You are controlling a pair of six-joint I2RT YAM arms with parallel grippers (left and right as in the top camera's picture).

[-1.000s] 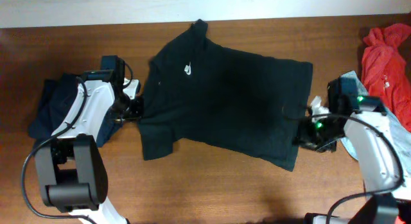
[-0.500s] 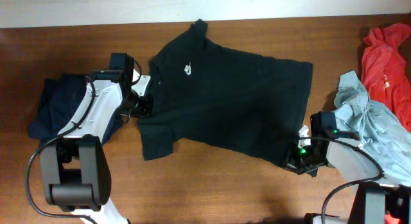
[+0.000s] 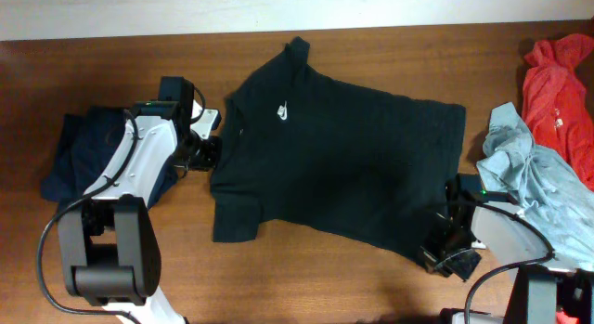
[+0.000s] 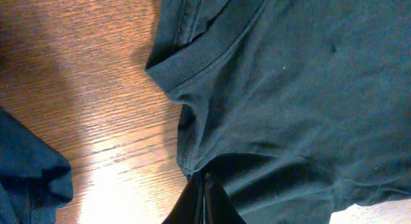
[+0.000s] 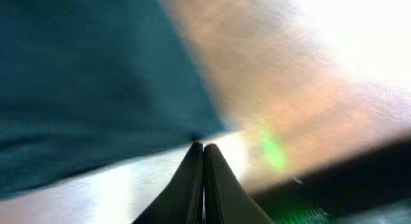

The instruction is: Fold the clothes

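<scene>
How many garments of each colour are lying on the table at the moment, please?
black shirt: 1
navy garment: 1
red garment: 1
pale blue garment: 1
Total: 4

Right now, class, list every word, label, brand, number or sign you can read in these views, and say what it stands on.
Black shirt: one small white logo on the chest, too small to read.
No other words, numbers or signs are readable in any view.
</scene>
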